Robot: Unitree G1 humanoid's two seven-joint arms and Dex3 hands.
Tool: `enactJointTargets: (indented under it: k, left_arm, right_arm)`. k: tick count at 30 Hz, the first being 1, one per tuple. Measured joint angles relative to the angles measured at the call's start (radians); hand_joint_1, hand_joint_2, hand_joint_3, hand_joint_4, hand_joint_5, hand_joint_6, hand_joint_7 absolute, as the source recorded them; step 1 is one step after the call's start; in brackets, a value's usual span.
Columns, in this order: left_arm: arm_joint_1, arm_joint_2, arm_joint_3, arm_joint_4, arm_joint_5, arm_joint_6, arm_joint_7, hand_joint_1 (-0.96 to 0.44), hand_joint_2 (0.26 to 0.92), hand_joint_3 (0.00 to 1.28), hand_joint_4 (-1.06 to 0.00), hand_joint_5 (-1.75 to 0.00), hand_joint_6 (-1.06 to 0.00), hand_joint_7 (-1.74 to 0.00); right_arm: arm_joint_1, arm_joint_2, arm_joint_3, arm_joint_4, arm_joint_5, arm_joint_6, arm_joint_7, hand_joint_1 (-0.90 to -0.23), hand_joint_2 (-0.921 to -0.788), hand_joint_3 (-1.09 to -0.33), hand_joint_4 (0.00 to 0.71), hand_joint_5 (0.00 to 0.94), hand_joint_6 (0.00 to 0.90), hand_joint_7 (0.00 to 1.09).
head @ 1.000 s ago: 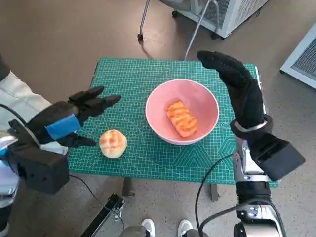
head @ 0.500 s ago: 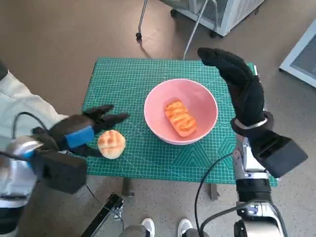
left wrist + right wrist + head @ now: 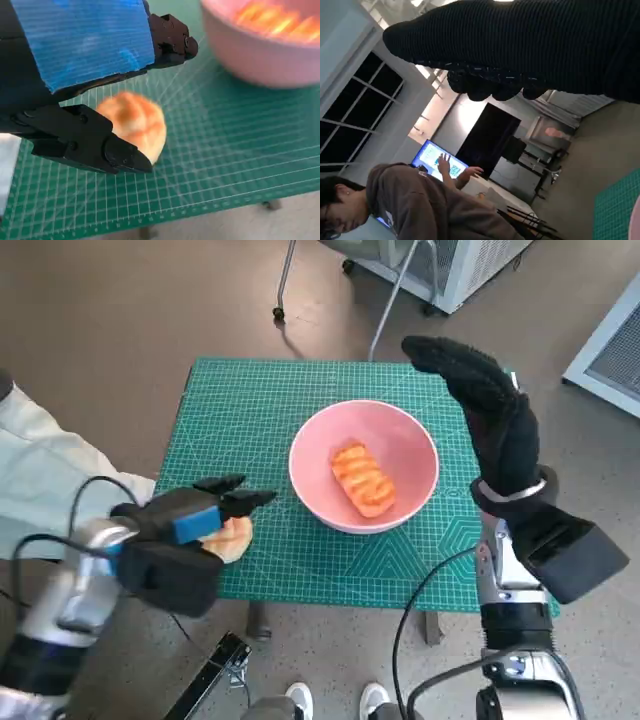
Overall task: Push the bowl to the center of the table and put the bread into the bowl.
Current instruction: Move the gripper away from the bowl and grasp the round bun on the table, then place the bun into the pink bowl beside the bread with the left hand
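A pink bowl (image 3: 400, 445) stands near the middle of the green mat (image 3: 260, 400), with an orange glazed bread (image 3: 364, 478) lying in it. A round pale bun (image 3: 233, 537) rests on the mat near its front left edge. My left hand (image 3: 195, 515) hovers right over this bun, fingers spread on either side of it, holding nothing; the left wrist view shows the bun (image 3: 134, 123) between the black fingers (image 3: 90, 142), and the bowl (image 3: 260, 55) beyond. My right hand (image 3: 485, 405) is raised upright beside the bowl's right rim, fingers extended, empty.
The mat covers the whole small table. Chair legs (image 3: 390, 300) and a white cabinet (image 3: 470, 265) stand on the floor behind it. Cables (image 3: 420, 600) hang at the table's front. A person (image 3: 405, 205) sits nearby in the right wrist view.
My left hand has come down and forward over the round bun, now covering most of it. The right hand, bowl and glazed bread have stayed put.
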Motion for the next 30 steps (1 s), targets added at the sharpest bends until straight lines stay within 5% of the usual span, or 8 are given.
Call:
enactJointTargets:
  k: [3,7,8,11,13,19,30]
  left_arm:
    - [-0.018,-0.013,-0.029,0.055,0.039,0.000,0.018,-0.06,0.864,0.01,-0.34,-0.10,-0.44,-0.15]
    - [-0.060,-0.018,-0.051,0.107,0.078,0.005,0.032,-0.04,0.895,0.01,-0.55,-0.15,-0.49,-0.46]
    - [-0.070,-0.018,-0.054,0.116,0.086,0.007,0.032,-0.04,0.903,0.00,-0.57,-0.24,-0.48,-0.56]
    - [-0.092,-0.017,-0.055,0.140,0.098,0.020,0.031,-0.01,0.915,0.13,-0.56,-0.96,-0.48,-1.06]
    - [-0.100,-0.017,-0.054,0.147,0.098,0.024,0.036,-0.01,0.918,0.15,-0.57,-1.13,-0.49,-1.16]
    - [-0.108,-0.011,-0.037,0.168,0.091,0.006,0.077,0.00,0.920,0.16,-0.58,-1.28,-0.52,-1.24]
    - [-0.091,0.023,0.068,0.065,-0.008,0.007,0.051,0.00,0.920,0.13,-0.59,-1.28,-0.57,-1.22]
  right_arm:
    - [0.001,0.000,0.000,-0.005,-0.001,0.003,0.000,-0.675,-0.921,-0.829,0.262,0.033,-0.001,0.78]
    - [0.004,0.000,0.002,-0.013,-0.001,0.010,0.000,-0.676,-0.921,-0.829,0.261,0.033,-0.001,0.78]
    - [0.005,0.000,0.002,-0.016,-0.001,0.011,0.000,-0.676,-0.921,-0.829,0.261,0.033,-0.001,0.78]
    - [0.007,0.000,0.002,-0.022,-0.001,0.014,0.000,-0.676,-0.921,-0.829,0.261,0.032,-0.001,0.78]
    - [0.010,0.000,0.001,-0.025,-0.001,0.015,0.000,-0.676,-0.921,-0.829,0.260,0.032,-0.001,0.78]
    - [0.018,0.000,0.002,-0.025,-0.002,0.017,0.000,-0.675,-0.921,-0.830,0.260,0.032,-0.001,0.78]
    - [0.021,0.001,0.005,-0.026,-0.007,0.018,0.000,-0.671,-0.921,-0.833,0.260,0.033,-0.001,0.78]
